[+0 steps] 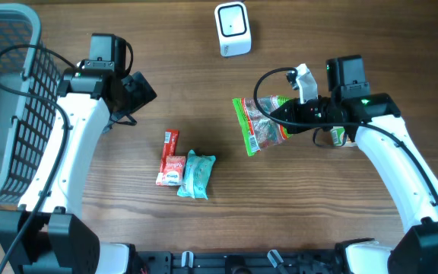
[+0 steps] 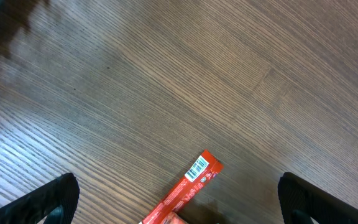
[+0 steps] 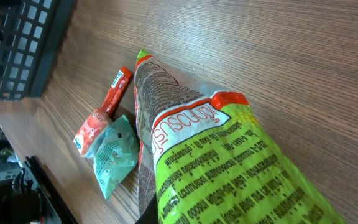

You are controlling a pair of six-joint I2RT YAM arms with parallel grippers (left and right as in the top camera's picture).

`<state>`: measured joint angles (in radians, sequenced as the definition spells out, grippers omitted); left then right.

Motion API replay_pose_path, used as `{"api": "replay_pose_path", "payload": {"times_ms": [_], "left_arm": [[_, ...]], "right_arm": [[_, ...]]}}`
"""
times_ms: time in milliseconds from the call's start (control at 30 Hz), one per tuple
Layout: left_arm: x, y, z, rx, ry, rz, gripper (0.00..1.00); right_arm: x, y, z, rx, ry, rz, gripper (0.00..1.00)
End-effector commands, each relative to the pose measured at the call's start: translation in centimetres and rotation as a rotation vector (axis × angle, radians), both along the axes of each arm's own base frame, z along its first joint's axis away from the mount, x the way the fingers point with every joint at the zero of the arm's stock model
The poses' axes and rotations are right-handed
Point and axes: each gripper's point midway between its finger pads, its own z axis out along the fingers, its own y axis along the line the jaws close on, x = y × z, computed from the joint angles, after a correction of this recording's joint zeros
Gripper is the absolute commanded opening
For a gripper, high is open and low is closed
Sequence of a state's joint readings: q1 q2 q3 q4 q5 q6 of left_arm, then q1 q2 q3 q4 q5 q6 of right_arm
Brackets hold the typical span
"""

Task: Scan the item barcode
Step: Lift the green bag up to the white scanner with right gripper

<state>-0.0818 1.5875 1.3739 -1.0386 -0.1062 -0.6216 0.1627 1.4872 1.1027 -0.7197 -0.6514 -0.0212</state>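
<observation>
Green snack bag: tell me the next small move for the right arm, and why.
Probably carry the green snack bag toward the white scanner. The right end effector is shut on the bag, so the grasp looks done, and the bag is well apart from the scanner, too far for its code to be read.

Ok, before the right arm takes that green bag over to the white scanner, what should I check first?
1. Right pincer shut on the green and red printed plastic snack bag: ok.
2. Barcode turned toward the white box-shaped scanner: cannot tell, no barcode shows on the bag's visible faces.
3. Nothing lying between bag and scanner: ok.
4. Left pincer open, empty and well away from the bag: ok.
5. Red stick sachet and teal crinkled packet lying apart from the bag: ok.
</observation>
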Motion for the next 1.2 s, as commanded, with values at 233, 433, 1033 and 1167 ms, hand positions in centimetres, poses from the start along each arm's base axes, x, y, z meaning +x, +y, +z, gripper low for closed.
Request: {"api": "replay_pose_path", "payload": {"times_ms": [233, 433, 1033, 1167], "left_arm": [[0.4, 0.2, 0.5, 0.006, -0.015, -0.009, 1.00], [0.4, 0.2, 0.5, 0.006, -0.015, -0.009, 1.00], [0.4, 0.2, 0.5, 0.007, -0.015, -0.008, 1.00], [0.4, 0.2, 0.5, 0.006, -0.015, -0.009, 1.00]], "right_arm": [[-0.1, 0.7, 1.4, 0.052, -0.022, 0.009, 0.04], [0.0, 0.9, 1.6, 0.055, -0.047, 0.033, 0.04], [5.5, -1.5, 19.8, -0.201, -0.342, 0.010, 0.04], [10.4, 1.3, 17.4, -0.342, -0.451, 0.071, 0.04]]}}
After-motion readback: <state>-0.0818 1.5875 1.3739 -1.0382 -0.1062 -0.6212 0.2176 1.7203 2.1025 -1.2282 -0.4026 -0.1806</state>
